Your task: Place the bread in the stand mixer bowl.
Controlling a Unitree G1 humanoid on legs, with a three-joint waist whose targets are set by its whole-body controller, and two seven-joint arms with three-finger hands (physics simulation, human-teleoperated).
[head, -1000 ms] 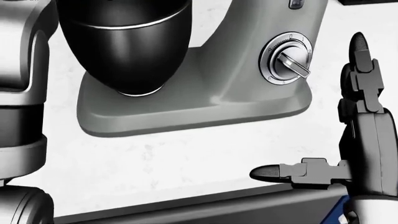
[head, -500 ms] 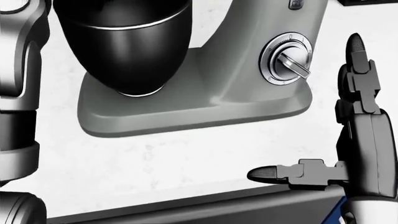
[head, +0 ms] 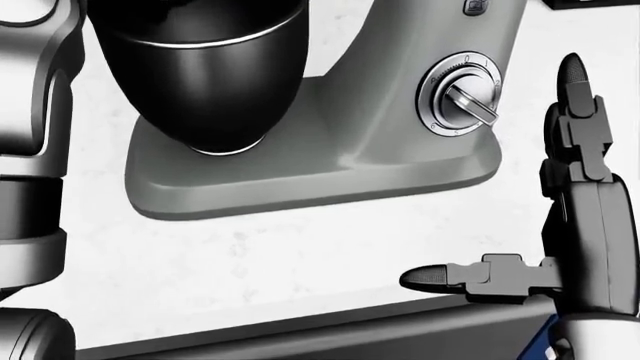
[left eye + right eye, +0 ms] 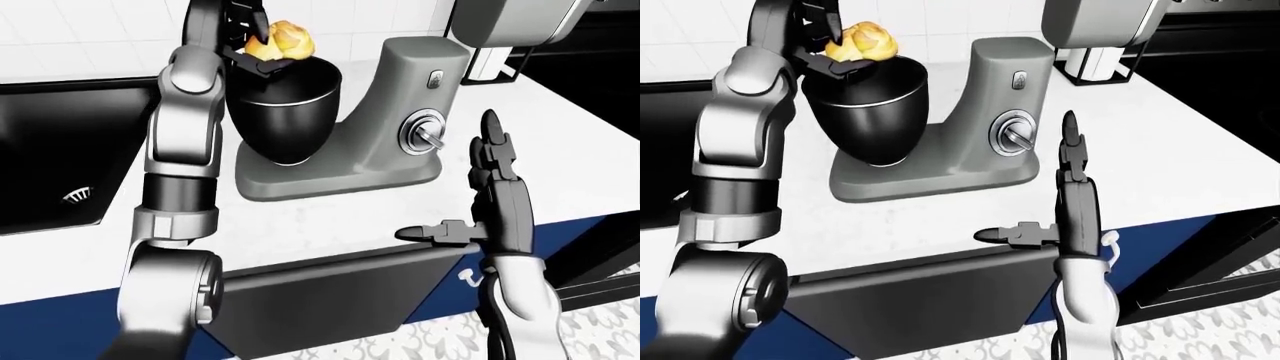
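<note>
Golden bread (image 4: pixel 279 40) pinched in the left hand (image 4: pixel 255 45) just above the stand mixer bowl (image 4: pixel 283 116), at 11 o'clock in the left-eye view | right hand (image 4: pixel 470 202) spread, empty, over the white bench (image 4: pixel 330 225) at 4 o'clock | carry looks done; release into bowl remains

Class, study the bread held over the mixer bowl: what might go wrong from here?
1. The bread sits in the left hand over the bowl near its left rim; released off-centre, it may bounce out.
2. The mixer's raised head is tilted back well to the right, so only swinging the arm far that way could strike it.
</note>
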